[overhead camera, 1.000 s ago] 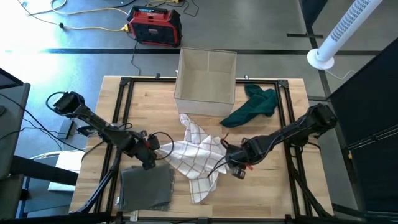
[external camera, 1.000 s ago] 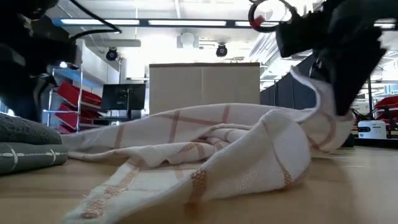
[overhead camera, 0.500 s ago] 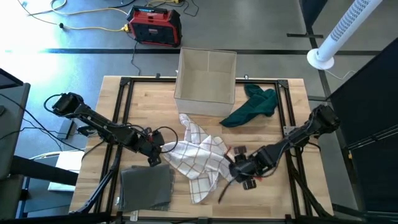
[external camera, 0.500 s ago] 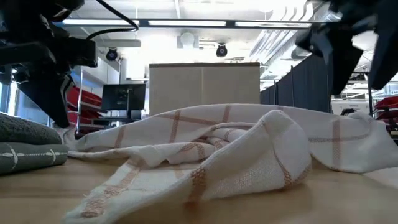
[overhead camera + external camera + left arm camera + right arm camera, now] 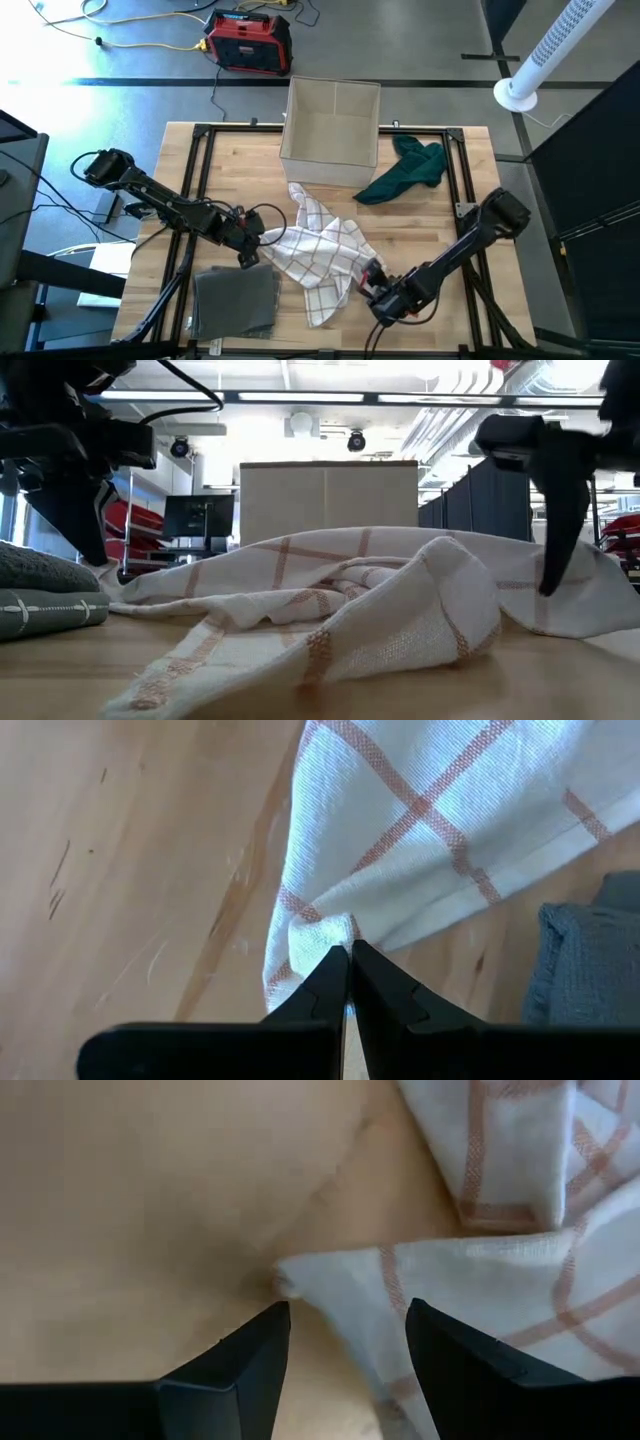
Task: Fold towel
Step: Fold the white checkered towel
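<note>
The white towel with orange checks [image 5: 315, 250] lies crumpled on the middle of the wooden table, and the low view shows it as a rumpled heap [image 5: 330, 600]. My left gripper [image 5: 252, 250] is shut on its left end. My right gripper [image 5: 373, 292] hovers low at the towel's near right side, open. In the right wrist view its fingers [image 5: 345, 1335] stand on either side of a towel corner [image 5: 305, 1280] that lies flat on the wood. My left gripper pinches a bunched corner of the towel [image 5: 322, 925], at its left end, between the tips of its two shut fingers. The fingers slant down from the table's left side. The pinched bit is gathered into a small peak; the rest of the towel lies slack on the table.
A folded grey towel [image 5: 237, 300] lies at the near left, close to my left gripper. A cardboard box [image 5: 332, 120] stands at the far edge, with a crumpled green cloth [image 5: 405, 170] to its right. Bare wood lies to the near right of the towel.
My right gripper has let go of the towel's right part, which it held raised; that part has dropped onto the table. The gripper has opened wider, rolled its wrist, and gone down toward the table's near edge, to the towel's near right corner.
</note>
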Controlling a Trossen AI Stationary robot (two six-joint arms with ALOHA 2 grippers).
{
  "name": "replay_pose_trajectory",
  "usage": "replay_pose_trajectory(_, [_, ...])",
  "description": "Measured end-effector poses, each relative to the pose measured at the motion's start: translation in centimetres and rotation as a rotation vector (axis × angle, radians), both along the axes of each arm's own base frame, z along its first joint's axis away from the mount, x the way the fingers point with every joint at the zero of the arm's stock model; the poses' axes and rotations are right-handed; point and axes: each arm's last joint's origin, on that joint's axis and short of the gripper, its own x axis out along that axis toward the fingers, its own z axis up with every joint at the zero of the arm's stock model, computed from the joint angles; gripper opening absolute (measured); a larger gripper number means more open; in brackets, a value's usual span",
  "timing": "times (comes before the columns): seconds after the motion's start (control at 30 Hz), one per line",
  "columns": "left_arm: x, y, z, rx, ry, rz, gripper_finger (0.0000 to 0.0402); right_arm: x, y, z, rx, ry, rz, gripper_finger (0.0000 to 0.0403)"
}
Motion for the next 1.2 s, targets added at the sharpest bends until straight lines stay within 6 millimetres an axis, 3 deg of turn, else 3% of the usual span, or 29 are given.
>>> replay_pose_trajectory(0.17, [0.0,0.0,0.0,-0.011,0.005,-0.004,0.0002,0.4,-0.1,-0.3,0.025,-0.017,-0.064,0.0169])
replay_pose_trajectory(0.23, [0.0,0.0,0.0,-0.011,0.005,-0.004,0.0002,0.6,-0.3,-0.2,0.061,-0.020,-0.110,0.0133])
replay_pose_trajectory(0.37, [0.0,0.0,0.0,0.014,0.000,-0.018,0.0002,1.4,-0.2,0.4,0.153,-0.034,-0.212,0.0023])
replay_pose_trajectory(0.5, [0.3,-0.3,0.6,0.064,-0.037,-0.033,0.0002,2.3,0.1,2.0,0.207,-0.087,-0.314,0.0008])
replay_pose_trajectory(0.6, [1.1,-1.4,2.5,0.067,-0.084,-0.116,0.0002,2.6,0.1,4.8,0.191,-0.150,-0.379,0.0002])
replay_pose_trajectory(0.87, [1.9,-5.2,10.3,0.155,-0.263,-0.308,0.0002,1.9,0.4,16.0,0.308,-0.432,-0.513,0.0000])
replay_pose_trajectory(1.0, [1.1,-6.9,14.0,0.208,-0.361,-0.355,0.0002,0.1,0.8,21.0,0.359,-0.573,-0.546,0.0000])
replay_pose_trajectory(1.2, [-0.8,-9.0,18.4,0.293,-0.558,-0.344,0.0002,-3.9,1.8,26.8,0.298,-0.781,-0.529,0.0000])
